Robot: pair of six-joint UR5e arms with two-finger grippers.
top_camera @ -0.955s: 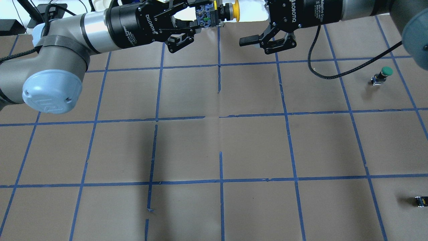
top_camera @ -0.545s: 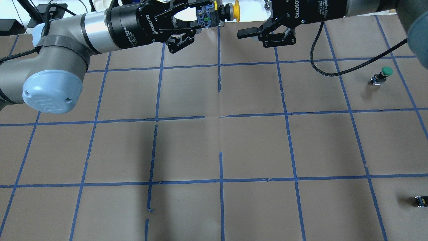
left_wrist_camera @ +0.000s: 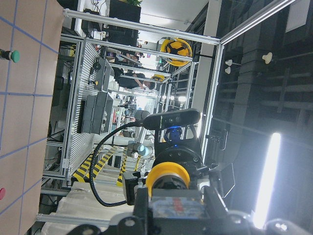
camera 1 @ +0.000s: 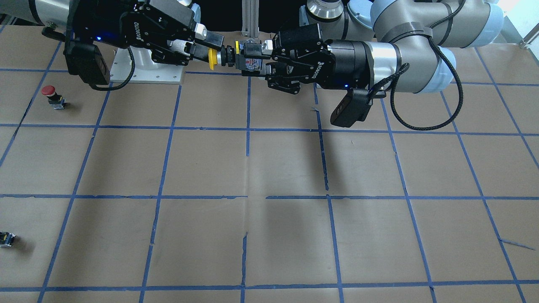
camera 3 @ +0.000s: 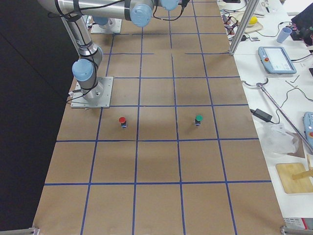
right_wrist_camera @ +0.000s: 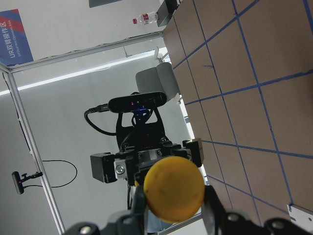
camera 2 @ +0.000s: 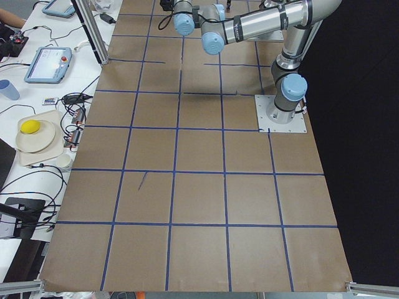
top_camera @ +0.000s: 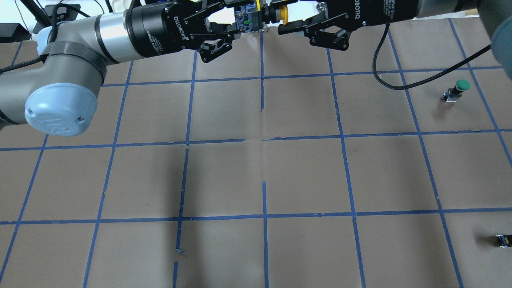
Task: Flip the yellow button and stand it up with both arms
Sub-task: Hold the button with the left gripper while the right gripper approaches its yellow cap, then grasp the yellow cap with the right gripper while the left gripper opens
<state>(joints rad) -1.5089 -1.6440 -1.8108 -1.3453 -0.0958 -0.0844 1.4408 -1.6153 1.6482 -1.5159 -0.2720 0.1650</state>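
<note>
Yellow button tight in left hand; right hand closed on cap, clearest from wrist.

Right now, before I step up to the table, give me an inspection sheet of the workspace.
Surface: table covered in brown paper with a blue tape grid; the tape is broken in places.
Job's things: yellow button held sideways in mid-air, not on the table.
Clutter: red button and green button upright.
Grippers: left gripper shut on the yellow button's contact block; right gripper shut on the cap.
Cables: right wrist cable and left wrist cable hang in loops.
Surroundings: side benches with a tablet and loose wires.
</note>
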